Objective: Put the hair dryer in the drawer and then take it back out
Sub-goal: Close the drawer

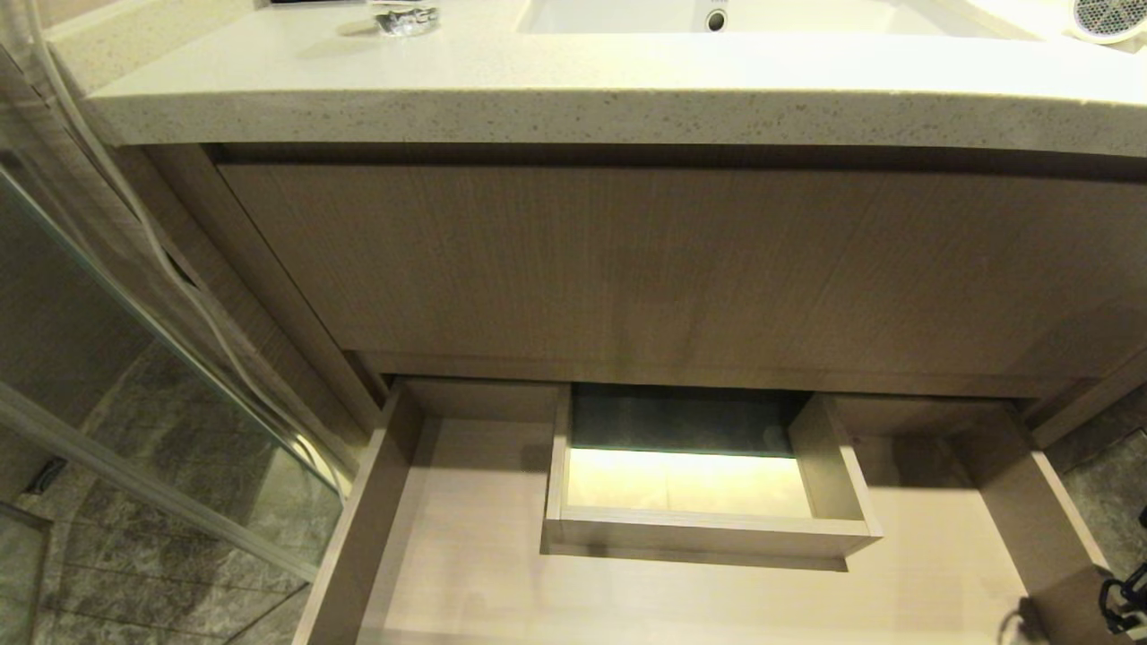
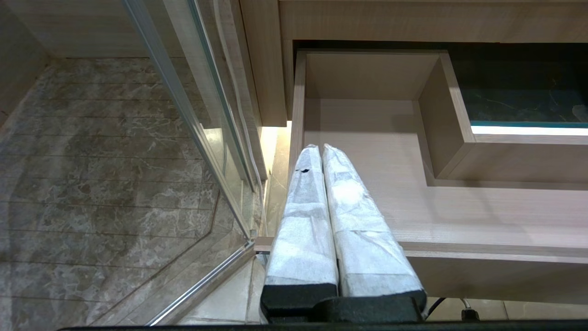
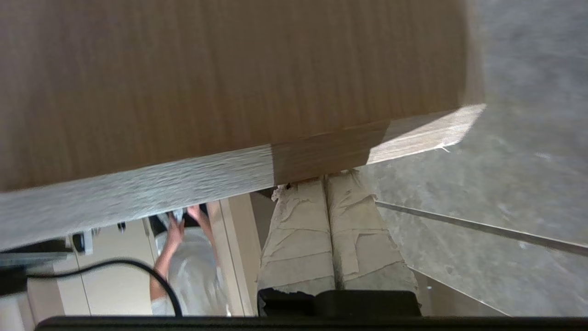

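Drawer (image 1: 466,555) stands pulled out below the counter (image 1: 573,90), where the hair dryer (image 1: 1109,18) lies at the far right, while left gripper (image 2: 318,148) and right gripper (image 3: 325,181) hang low, fingers together on nothing.

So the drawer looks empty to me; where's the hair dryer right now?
In the head view, the hair dryer lies on the countertop at the far right, beside the sink, above the open drawer.
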Motion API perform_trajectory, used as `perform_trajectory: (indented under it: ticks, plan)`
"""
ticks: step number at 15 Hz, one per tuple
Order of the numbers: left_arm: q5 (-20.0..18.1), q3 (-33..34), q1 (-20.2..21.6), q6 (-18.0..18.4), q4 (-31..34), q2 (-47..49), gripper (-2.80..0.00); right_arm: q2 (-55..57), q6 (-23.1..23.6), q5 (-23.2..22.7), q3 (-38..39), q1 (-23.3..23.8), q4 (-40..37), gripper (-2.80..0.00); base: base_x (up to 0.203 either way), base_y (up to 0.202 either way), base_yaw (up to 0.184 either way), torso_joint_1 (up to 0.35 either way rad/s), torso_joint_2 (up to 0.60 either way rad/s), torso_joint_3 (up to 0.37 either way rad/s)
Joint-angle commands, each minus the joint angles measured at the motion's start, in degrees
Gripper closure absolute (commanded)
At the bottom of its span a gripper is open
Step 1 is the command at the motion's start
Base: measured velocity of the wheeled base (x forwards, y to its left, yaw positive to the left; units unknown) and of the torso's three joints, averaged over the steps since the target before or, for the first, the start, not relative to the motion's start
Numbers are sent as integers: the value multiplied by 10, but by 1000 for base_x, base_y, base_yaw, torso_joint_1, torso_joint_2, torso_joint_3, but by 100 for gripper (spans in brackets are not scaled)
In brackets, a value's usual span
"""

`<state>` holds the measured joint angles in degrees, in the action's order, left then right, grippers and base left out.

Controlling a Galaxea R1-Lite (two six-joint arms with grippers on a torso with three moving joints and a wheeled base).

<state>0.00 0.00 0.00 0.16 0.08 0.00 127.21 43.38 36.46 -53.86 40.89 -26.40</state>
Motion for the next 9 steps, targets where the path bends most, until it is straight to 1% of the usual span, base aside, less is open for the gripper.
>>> perform_trajectory:
  ticks: [1, 4, 9]
  plan:
    - [0, 0, 0, 0, 0, 0, 0, -5, 2, -8, -1, -1, 20, 0, 0, 0, 0, 0, 0, 0]
    - [0, 0, 0, 0, 0, 0, 0, -15, 3, -28, -2, -4, 48, 0, 0, 0, 0, 0, 0, 0]
    - [0, 0, 0, 0, 0, 0, 0, -45, 5, -92, 0, -19, 95, 0, 0, 0, 0, 0, 0, 0]
